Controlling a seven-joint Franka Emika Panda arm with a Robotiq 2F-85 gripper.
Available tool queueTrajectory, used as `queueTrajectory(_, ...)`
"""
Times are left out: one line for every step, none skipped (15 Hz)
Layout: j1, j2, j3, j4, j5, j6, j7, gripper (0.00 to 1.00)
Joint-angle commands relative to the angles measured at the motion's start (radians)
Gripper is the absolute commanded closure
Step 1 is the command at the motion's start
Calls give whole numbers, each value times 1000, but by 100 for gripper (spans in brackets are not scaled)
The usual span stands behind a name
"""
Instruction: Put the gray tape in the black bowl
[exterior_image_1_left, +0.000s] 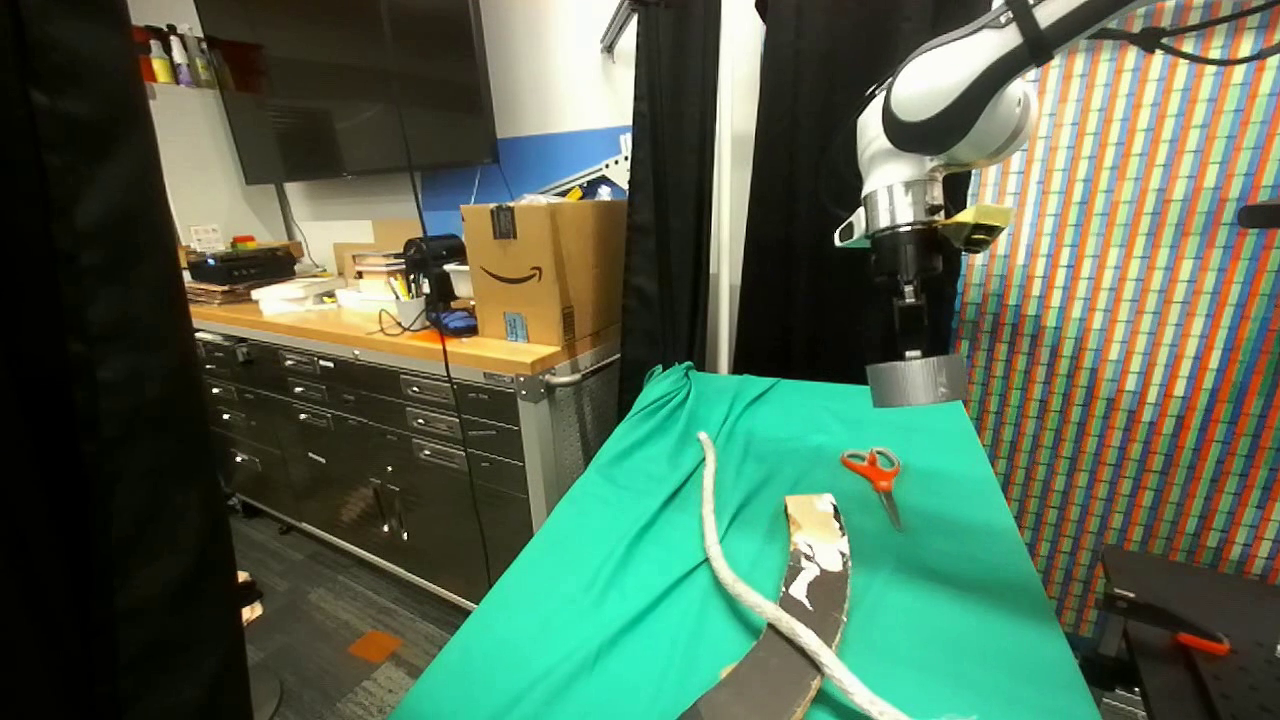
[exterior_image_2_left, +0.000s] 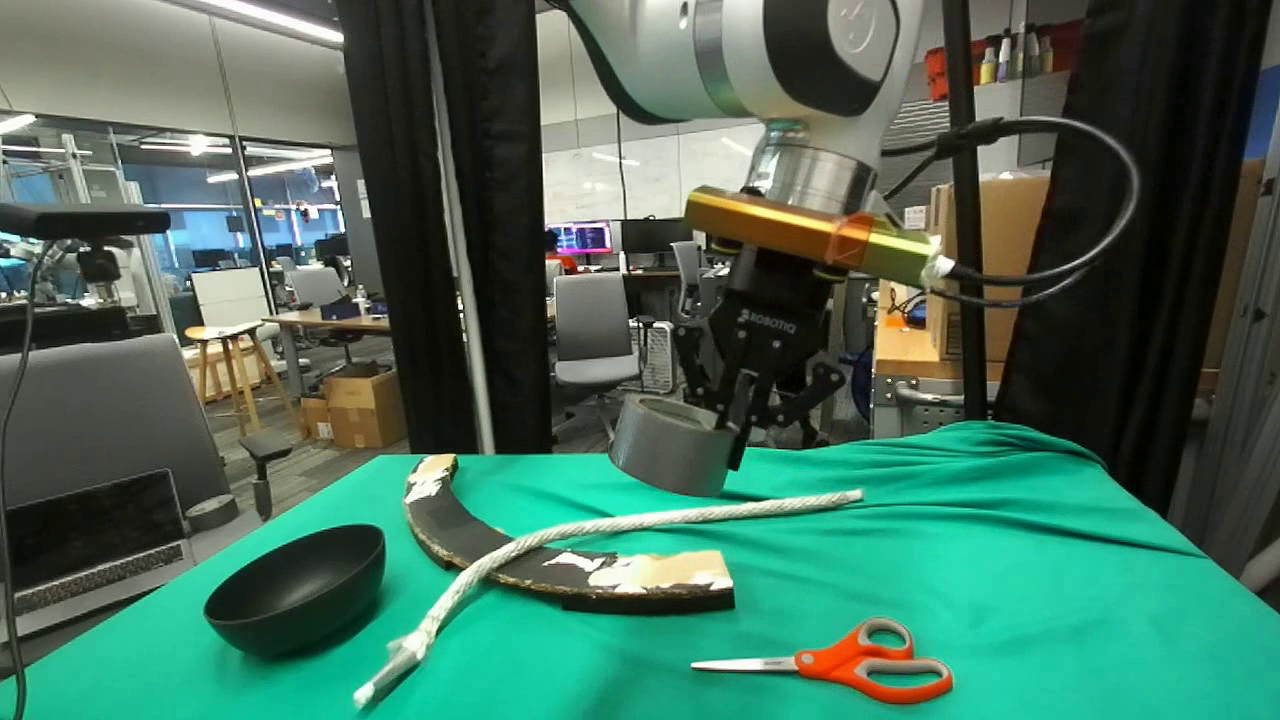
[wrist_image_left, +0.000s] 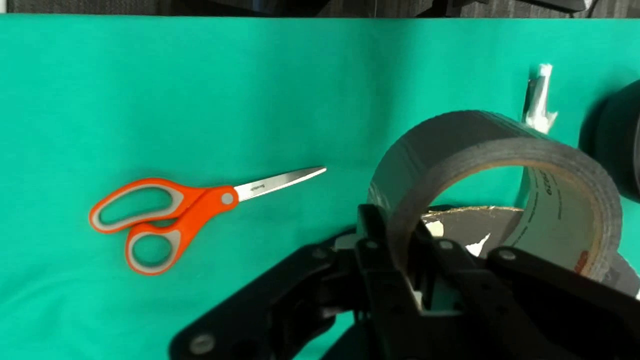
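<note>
The gray tape (exterior_image_2_left: 665, 450) is a squat roll with a centre hole. It hangs tilted above the green cloth, and also shows in an exterior view (exterior_image_1_left: 918, 382) and large in the wrist view (wrist_image_left: 445, 137). My gripper (exterior_image_2_left: 738, 430) is shut on the roll's wall, with one finger outside and one in the hole, as the wrist view (wrist_image_left: 402, 235) shows. The black bowl (exterior_image_2_left: 300, 590) sits upright on the cloth at the near left, apart from the tape. Its dark side is cut off at the right edge of the wrist view (wrist_image_left: 617, 135).
Orange scissors (exterior_image_2_left: 860, 660) lie flat on the green cloth (exterior_image_2_left: 1050, 600). A white rope (exterior_image_2_left: 600, 525) lies across a curved black board (exterior_image_2_left: 470, 535), between the tape and the bowl. A laptop (exterior_image_2_left: 90, 550) stands beyond the table edge near the bowl.
</note>
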Motion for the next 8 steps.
queueTrajectory(57, -58, 38, -111, -10, 133, 88, 89)
queueTrajectory(73, -58, 53, -126, 0, 167, 122, 89)
queueTrajectory(94, -56, 71, -141, 17, 204, 176, 89)
queueTrajectory(115, -51, 90, -150, 35, 231, 230, 89)
queueTrajectory(137, -49, 111, -161, 50, 260, 287, 89)
queueTrajectory(159, -44, 133, -170, 61, 290, 342, 89)
queueTrajectory(180, -40, 154, -176, 70, 317, 394, 89)
queueTrajectory(200, -36, 173, -186, 82, 339, 448, 89)
